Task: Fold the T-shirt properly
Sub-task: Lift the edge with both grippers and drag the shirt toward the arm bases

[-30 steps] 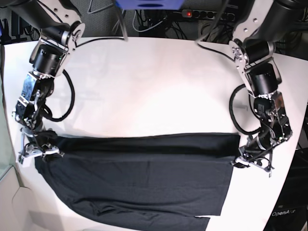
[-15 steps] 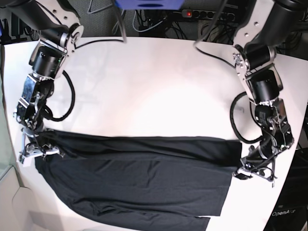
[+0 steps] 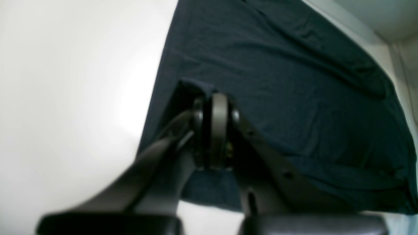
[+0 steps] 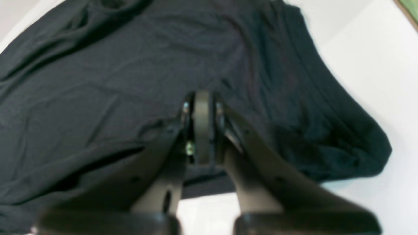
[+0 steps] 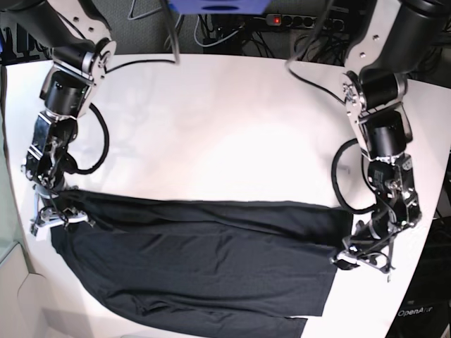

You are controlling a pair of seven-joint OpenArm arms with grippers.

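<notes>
White tabletop (image 5: 225, 127) fills the scene, with a tangle of cables and a power strip (image 5: 296, 20) lying beyond its far edge. On the near half of that tabletop lies the T-shirt (image 5: 204, 260), a dark, soft garment spread wide from one side to the other, its far edge doubled over into a long band across the body, its near hem reaching the tabletop's front edge. At the shirt's far corner on the base view's right sits the left gripper (image 5: 361, 255), its jaws pressed together on a pinch of the cloth; the left wrist view shows the fabric (image 3: 294, 98) bunched up at the closed tips (image 3: 215, 130). At the opposite far corner of the shirt, the right gripper (image 5: 55, 217) is likewise clenched on the fabric, and the right wrist view shows its tips (image 4: 202, 127) meeting over wrinkled cloth (image 4: 114, 81). Both arms lean in from the tabletop's far corners.
</notes>
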